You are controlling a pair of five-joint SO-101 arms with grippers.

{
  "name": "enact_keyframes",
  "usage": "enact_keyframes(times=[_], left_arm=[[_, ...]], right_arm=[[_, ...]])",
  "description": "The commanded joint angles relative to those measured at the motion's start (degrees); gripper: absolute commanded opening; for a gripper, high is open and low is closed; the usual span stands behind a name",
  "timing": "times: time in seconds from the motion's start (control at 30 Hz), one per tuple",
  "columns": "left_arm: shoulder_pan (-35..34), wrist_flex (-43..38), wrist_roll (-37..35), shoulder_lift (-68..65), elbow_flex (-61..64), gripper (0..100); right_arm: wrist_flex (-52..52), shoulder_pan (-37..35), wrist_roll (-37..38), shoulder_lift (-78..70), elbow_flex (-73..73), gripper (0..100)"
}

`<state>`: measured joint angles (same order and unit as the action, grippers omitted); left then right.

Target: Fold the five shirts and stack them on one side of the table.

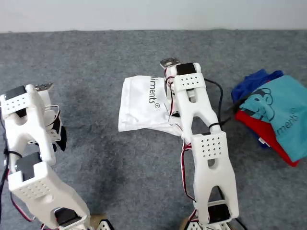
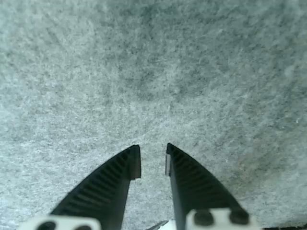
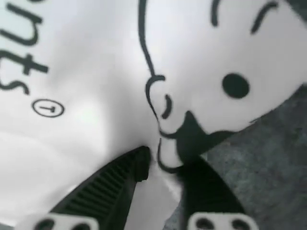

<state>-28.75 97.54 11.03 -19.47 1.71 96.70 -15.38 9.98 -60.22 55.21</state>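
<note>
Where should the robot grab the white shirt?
Pinch the white shirt at its edge by the right gripper, coming down from above. It lies flat on the table, so only an edge gives cloth to pinch.

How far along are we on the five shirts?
Done: a pile at the right of the table shows the teal shirt, red shirt and blue shirt. In hand: the right gripper pinches the white shirt, partly folded mid-table. Left: finish and stack it; I cannot confirm a fifth. The left gripper is open over bare table.
</note>
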Motion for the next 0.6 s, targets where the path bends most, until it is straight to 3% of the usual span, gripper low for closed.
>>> enact_keyframes(times=[0.0, 0.17, 0.57], left_arm=[[0.6, -0.3, 0.5, 2.8, 0.0, 10], [0.6, -0.3, 0.5, 2.8, 0.0, 10], [0.6, -0.1, 0.5, 2.8, 0.0, 10]], right_arm=[[-1.4, -3.8, 2.9, -1.0, -0.4, 0.9], [-0.2, -2.0, 3.3, -0.7, 3.4, 0.9], [6.1, 7.5, 2.5, 3.7, 37.0, 1.0]])
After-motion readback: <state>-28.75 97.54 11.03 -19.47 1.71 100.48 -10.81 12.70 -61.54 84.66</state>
